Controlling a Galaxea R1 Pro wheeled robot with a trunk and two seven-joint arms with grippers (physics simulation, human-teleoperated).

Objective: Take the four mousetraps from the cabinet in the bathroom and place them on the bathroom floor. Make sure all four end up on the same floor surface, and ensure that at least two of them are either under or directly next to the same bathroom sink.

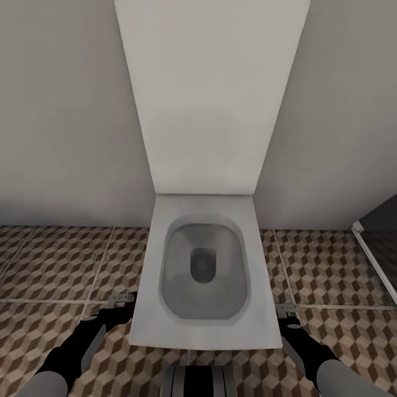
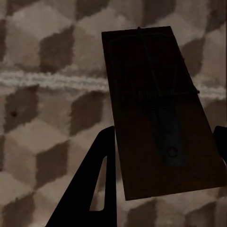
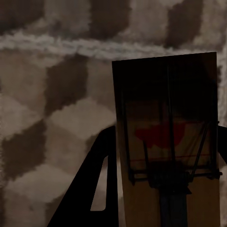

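We see one mousetrap (image 2: 158, 113) in the left wrist view, a flat dark wooden board with wire parts, lying between the two fingers (image 2: 90, 189) of our left hand (image 2: 161, 175), which is closed on it. It sticks out forward past the fingertips and is held above the bathroom floor (image 2: 47, 94), whose cube pattern and one pale grout line pass behind it.

A second mousetrap (image 3: 168, 142) shows in the right wrist view, also gripped between the fingers (image 3: 94, 184) of our right hand (image 3: 163, 179). This one has a red patch on the board under the wire frame. Behind it we see the same tiles, and again a grout line runs across beyond the far end of the trap.

In the head view both hands are low and near the floor. The left hand (image 1: 118, 302) is just beside the left front corner of a white boxy toilet (image 1: 204, 270), and the right hand (image 1: 286, 311) is just beside its right front corner. The traps are too small there to make out well. The toilet stands between our hands with its lid (image 1: 209, 94) raised against the grey wall (image 1: 60, 127).
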